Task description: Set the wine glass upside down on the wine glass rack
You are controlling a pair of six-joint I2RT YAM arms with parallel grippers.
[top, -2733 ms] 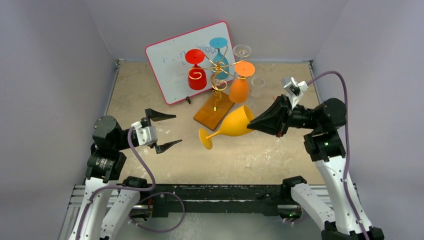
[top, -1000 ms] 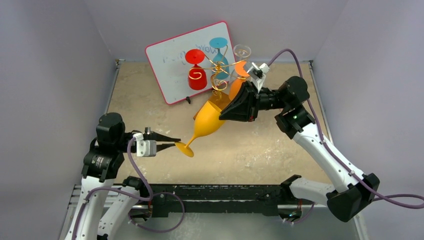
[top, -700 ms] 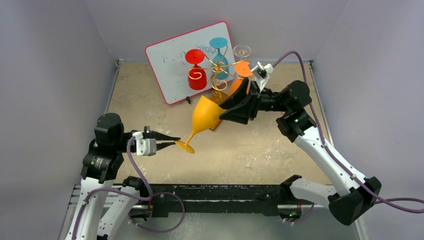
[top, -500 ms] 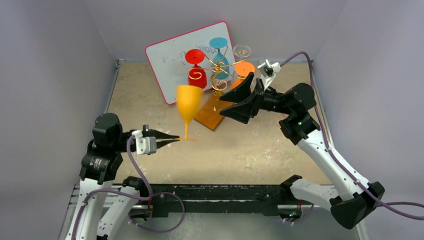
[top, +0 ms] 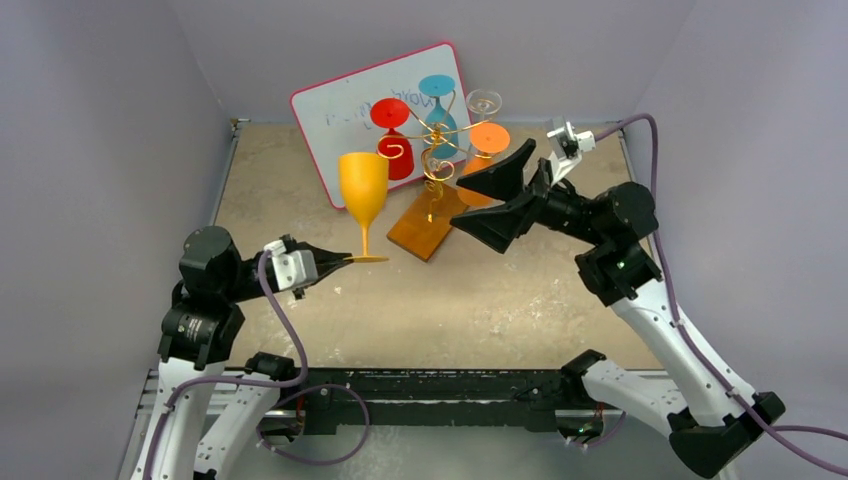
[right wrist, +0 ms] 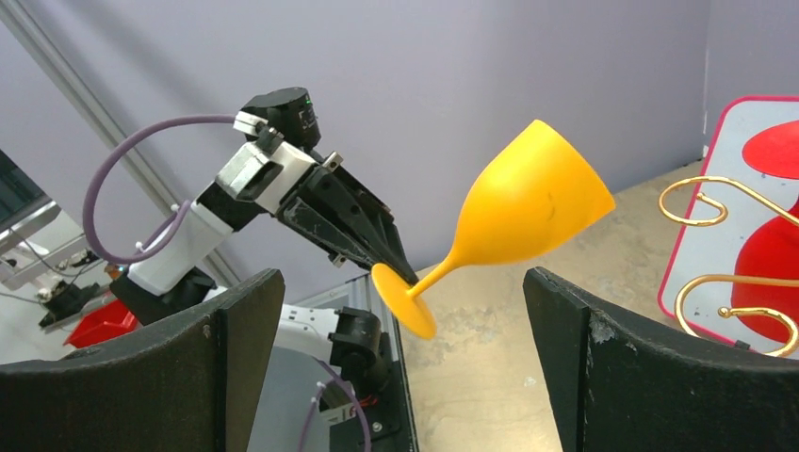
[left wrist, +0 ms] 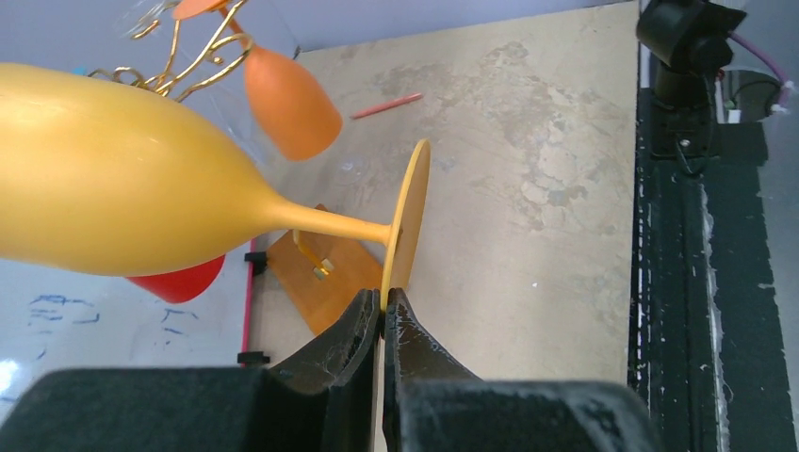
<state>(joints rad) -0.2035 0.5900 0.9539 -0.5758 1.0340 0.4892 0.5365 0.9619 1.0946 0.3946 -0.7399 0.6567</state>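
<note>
Your left gripper pinches shut on the foot of the yellow wine glass, holding it upright in the air just left of the gold rack — while your right gripper, just right of the rack, gapes wide, holding nothing.

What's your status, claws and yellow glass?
Left claw shut on yellow wine glass foot, bowl up. Right claw open, empty, beside rack. Red glass, blue glass, orange glass, clear glass already hung.

Mottled beige tabletop: gold wire rack on its orange-brown wooden base just left of the right claw; pink-framed whiteboard farther left.
</note>
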